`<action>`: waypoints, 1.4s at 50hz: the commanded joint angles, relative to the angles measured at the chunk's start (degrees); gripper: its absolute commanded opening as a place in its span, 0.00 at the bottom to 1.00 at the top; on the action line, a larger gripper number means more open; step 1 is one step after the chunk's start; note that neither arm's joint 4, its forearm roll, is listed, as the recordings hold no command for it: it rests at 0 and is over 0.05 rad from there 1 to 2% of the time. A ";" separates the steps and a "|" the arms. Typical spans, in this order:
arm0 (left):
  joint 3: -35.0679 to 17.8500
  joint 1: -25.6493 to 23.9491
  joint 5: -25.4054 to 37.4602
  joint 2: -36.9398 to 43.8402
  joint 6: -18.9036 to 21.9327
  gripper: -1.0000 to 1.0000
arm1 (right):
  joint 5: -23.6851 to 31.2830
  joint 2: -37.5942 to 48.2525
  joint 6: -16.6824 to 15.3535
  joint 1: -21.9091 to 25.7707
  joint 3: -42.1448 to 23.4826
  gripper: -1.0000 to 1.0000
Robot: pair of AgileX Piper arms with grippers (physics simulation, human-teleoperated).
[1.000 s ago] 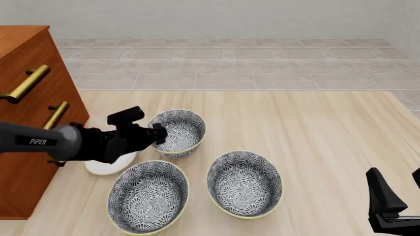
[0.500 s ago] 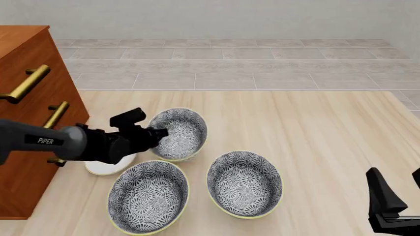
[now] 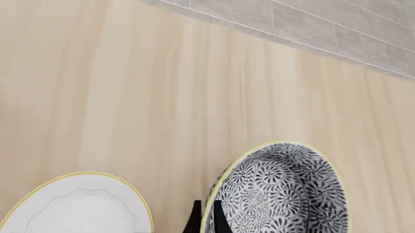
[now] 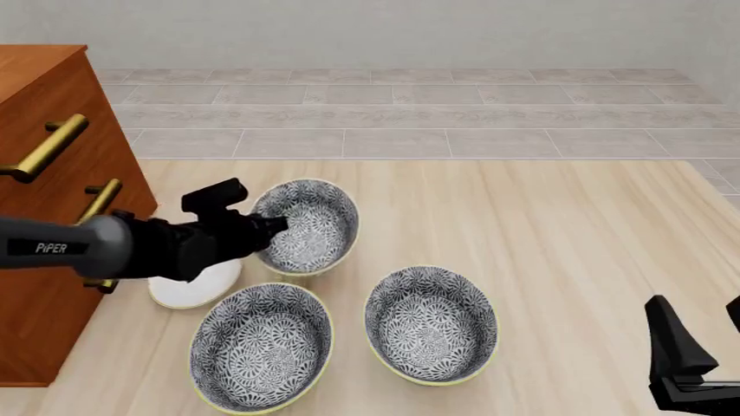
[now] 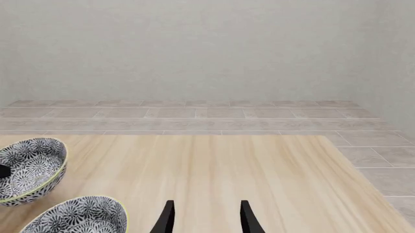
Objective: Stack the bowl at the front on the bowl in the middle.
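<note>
The bowl at the front (image 4: 310, 224), farthest forward from the arms, has a grey-and-white floral pattern and is tilted, lifted a little off the table. My left gripper (image 4: 269, 227) is shut on its left rim. In the left wrist view the fingertips (image 3: 194, 221) pinch the rim of this bowl (image 3: 279, 194). The bowl in the middle (image 4: 431, 323) rests on the table to the right and nearer, also seen low in the right wrist view (image 5: 77, 216). My right gripper (image 4: 705, 338) (image 5: 206, 221) hangs open at the near right, holding nothing.
A third alike bowl (image 4: 260, 347) stands at the near left. A small white plate (image 4: 191, 290) lies under the left arm. A wooden drawer cabinet (image 4: 47, 217) with brass handles stands at the left table edge. Tiled floor lies beyond the table's far edge.
The left gripper has raised the front bowl slightly and drawn it a little to the left, and the bowl now tilts more. The right arm has not moved.
</note>
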 commanded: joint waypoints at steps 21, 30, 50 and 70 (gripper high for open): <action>-0.26 -3.98 3.73 -11.24 -1.81 0.00 | 0.00 0.00 -0.01 0.00 0.00 1.00; 0.35 -6.28 4.25 -13.40 -2.05 0.00 | 0.00 -0.01 0.00 -0.01 0.00 1.00; -0.50 -11.82 5.76 -16.11 -1.33 0.00 | 0.01 -0.02 0.01 0.00 0.00 1.00; -0.71 -17.21 7.80 -18.68 -1.39 0.00 | 0.00 0.00 -0.01 0.00 0.00 1.00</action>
